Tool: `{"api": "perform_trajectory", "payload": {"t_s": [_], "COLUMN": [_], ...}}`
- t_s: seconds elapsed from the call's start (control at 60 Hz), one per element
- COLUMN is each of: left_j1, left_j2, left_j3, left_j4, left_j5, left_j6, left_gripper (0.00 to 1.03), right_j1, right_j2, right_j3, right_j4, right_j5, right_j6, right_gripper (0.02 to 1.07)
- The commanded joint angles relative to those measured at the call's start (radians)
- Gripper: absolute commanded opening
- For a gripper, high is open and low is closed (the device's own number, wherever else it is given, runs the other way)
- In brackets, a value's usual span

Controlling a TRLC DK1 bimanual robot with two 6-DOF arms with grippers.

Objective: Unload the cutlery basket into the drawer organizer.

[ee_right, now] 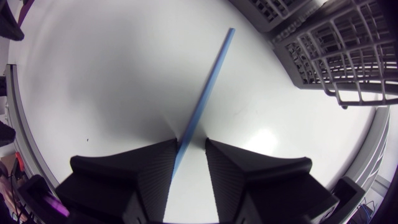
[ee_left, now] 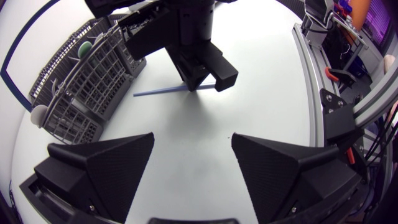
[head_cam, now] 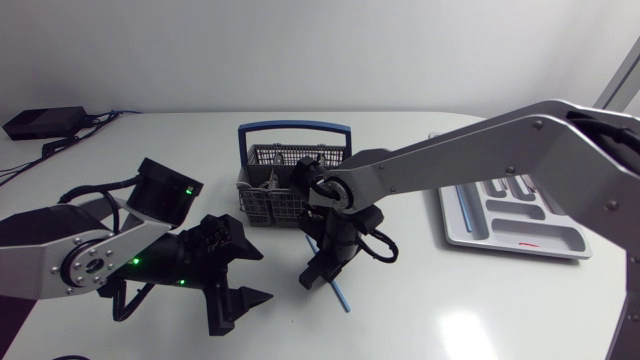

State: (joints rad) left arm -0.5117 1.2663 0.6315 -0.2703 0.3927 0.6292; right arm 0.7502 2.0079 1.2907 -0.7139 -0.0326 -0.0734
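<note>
A thin blue stick (head_cam: 339, 291) lies flat on the white table in front of the grey cutlery basket (head_cam: 268, 193), which has a blue handle. My right gripper (head_cam: 318, 272) is down over the stick. In the right wrist view the blue stick (ee_right: 211, 81) runs between the fingers of the right gripper (ee_right: 191, 149), which stand narrowly apart with a sliver of table still showing beside it. My left gripper (head_cam: 245, 272) hovers open just left of it with nothing between its fingers. The grey drawer organizer (head_cam: 450, 228) lies at the right.
Several utensils stand in the basket (ee_left: 87, 81), which is close behind the right gripper (ee_left: 202, 74). A blue item (head_cam: 464, 207) and a small red item (head_cam: 527, 243) lie in the organizer. Cables and a black box sit at the table's far left.
</note>
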Motion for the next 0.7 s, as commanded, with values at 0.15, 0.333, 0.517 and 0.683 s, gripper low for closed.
{"api": "perform_trajectory", "payload": {"t_s": [0.15,0.333,0.517,0.683], "left_j1": [0.006,0.006,0.007,0.012], "left_j2": [0.022,0.025,0.025,0.024], "left_j3": [-0.035,-0.032,-0.033,-0.033], "left_j4": [0.006,0.009,0.009,0.009], "left_j5": [0.014,0.014,0.014,0.014], "left_j6": [0.020,0.020,0.021,0.020], "left_gripper": [0.88,0.88,0.88,0.88], "right_j1": [-0.018,-0.009,0.031,0.017], "right_j2": [0.061,0.006,-0.115,-0.293], "right_j3": [-0.007,-0.054,-0.146,-0.220], "right_j4": [-0.004,-0.012,-0.045,-0.098], "right_j5": [-0.007,-0.021,-0.039,-0.049], "right_j6": [0.035,-0.012,-0.092,-0.135], "right_gripper": [0.11,0.08,0.08,0.08]}}
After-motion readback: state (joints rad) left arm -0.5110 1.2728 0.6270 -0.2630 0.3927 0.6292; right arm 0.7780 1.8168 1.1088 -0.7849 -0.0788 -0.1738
